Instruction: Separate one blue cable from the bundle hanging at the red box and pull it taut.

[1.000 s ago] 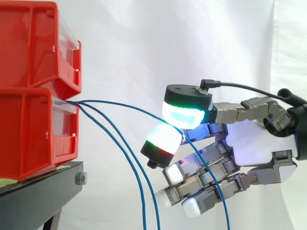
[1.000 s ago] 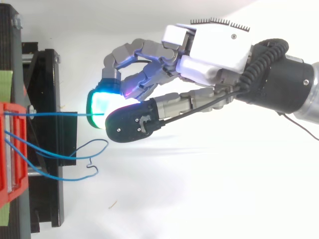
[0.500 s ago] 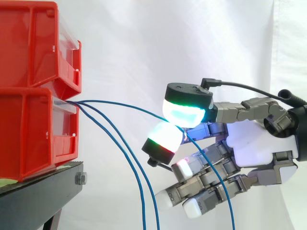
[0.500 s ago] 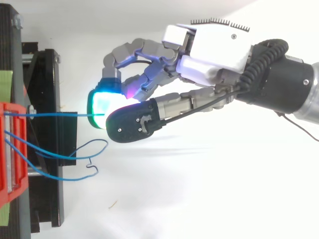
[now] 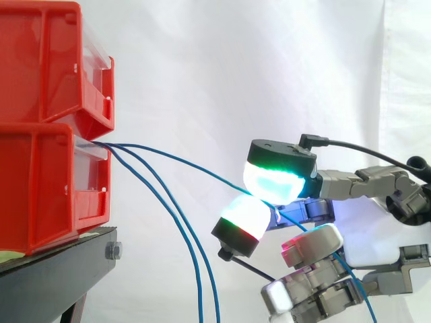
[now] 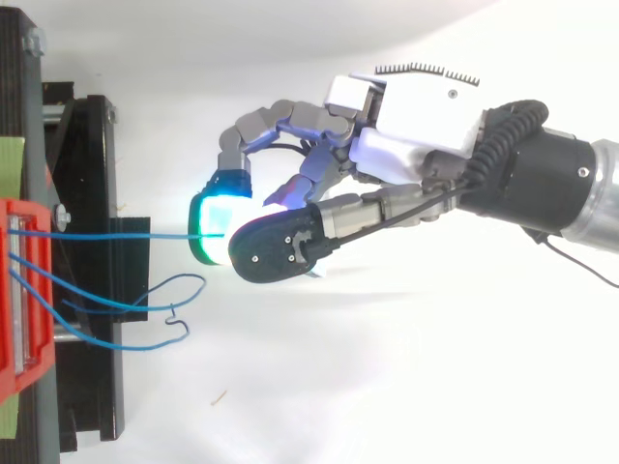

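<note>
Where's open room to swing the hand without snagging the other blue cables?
Open: above the pinched thin blue cable, between the red plastic bins and the hand. Crowded: below that cable, where two slack blue cables hang beside the black stand.

A black stand (image 5: 60, 269) with 1 bolt (image 5: 113, 252) stands before a white curtain (image 5: 236, 67).
</note>
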You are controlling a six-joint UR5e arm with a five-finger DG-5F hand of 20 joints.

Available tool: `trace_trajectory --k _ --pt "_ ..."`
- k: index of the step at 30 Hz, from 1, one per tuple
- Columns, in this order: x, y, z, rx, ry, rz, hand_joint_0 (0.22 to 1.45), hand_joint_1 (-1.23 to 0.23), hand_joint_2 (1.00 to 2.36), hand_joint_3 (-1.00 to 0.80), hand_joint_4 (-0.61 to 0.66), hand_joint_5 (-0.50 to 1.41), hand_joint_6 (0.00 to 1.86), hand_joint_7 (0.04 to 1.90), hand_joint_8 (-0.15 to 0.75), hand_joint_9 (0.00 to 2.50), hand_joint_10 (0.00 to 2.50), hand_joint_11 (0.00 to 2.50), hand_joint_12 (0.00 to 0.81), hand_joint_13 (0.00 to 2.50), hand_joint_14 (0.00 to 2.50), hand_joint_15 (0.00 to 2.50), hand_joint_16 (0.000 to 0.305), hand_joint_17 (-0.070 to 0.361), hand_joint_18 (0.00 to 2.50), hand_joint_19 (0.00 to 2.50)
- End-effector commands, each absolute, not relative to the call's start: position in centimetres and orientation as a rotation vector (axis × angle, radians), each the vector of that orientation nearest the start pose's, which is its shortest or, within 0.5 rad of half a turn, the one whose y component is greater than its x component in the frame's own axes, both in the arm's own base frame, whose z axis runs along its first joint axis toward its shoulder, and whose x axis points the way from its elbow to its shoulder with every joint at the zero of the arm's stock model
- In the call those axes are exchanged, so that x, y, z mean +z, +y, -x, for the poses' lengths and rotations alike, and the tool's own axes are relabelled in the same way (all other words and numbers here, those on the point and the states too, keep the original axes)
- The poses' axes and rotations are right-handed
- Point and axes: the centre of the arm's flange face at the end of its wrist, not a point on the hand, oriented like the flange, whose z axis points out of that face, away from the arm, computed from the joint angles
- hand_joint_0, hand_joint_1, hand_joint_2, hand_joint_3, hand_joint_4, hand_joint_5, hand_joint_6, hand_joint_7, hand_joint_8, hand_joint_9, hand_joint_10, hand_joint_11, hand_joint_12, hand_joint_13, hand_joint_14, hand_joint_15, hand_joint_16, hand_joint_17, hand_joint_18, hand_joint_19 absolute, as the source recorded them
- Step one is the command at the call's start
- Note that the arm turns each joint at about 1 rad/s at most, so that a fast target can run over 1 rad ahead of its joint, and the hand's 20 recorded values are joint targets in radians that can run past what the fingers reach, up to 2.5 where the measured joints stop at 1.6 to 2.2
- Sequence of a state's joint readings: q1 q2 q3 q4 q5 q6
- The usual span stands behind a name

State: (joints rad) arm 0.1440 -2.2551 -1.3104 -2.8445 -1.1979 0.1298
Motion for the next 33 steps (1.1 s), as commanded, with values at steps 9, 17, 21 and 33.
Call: trace_trajectory --k 9,17,21,33 --pt "21.6 -6.6 -71.9 1.079 1.144 -1.461 0.69 -0.78 1.02 -0.16 -0.17 -0.2 0.91 1.18 0.29 1.35 0.01 1.47 0.372 1.16 0.02 1.28 0.046 0.103 0.99 0.88" --pt "21.2 -6.2 -71.5 1.085 1.22 -1.471 0.69 -0.79 1.02 -0.16 -0.17 -0.19 0.91 1.19 0.293 1.35 0.01 1.51 0.356 1.29 0.01 1.64 0.042 0.094 1.18 1.28" --pt "21.1 -6.3 -71.2 1.062 1.244 -1.474 0.69 -0.79 1.02 -0.15 -0.17 -0.19 0.91 1.18 0.296 1.36 0.01 1.55 0.357 1.29 0.21 1.69 0.039 0.089 1.27 1.47" --pt "21.3 -6.0 -71.4 1.068 1.242 -1.458 0.7 -0.79 1.02 -0.15 -0.16 -0.19 0.91 1.18 0.278 1.3 0.6 1.63 0.349 1.16 1.13 1.55 0.037 0.082 1.37 1.75"
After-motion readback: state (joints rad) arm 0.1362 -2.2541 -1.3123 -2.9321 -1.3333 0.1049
